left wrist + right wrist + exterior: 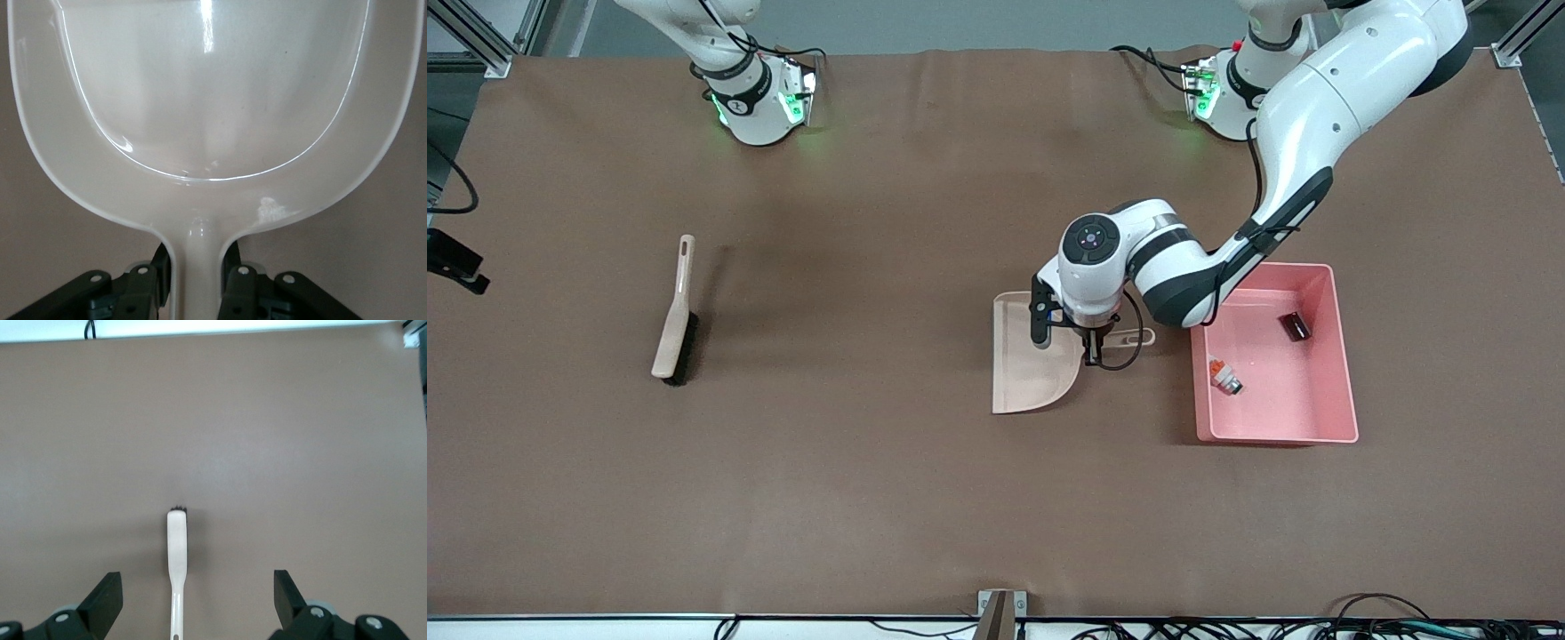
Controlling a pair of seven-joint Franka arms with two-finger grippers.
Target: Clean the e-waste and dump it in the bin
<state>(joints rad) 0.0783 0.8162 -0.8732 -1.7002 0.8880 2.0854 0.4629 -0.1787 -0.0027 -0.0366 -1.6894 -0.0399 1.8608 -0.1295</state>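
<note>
On the brown bench (871, 498), a beige brush (675, 316) with dark bristles is seen lying flat toward the right arm's end, well apart from everything else and roughly midway between the robots' edge and the front camera's edge. In the right wrist view the right claw (199, 600) is shown high over the brush's handle, its fingers (105, 597) spread wide with nothing between them; the right arm is moving.

Near the middle of the bench a beige dustpan (1032, 356) is laid flat, its handle pointing toward the left arm's end. The left claw (1094, 342) is placed at that handle. In the left wrist view its fingers (235, 280) are seen on either side of the handle, close against it, pinching it.

Just beside the dustpan's handle, toward the left arm's end, the pink bin (1343, 356) is set on the bench. Both pieces of e-waste are found inside it: the white blocky part (1225, 376) near the wall closest to the dustpan, and the dark stubby piece (1295, 326) farther from the front camera, apart from the first.
</note>
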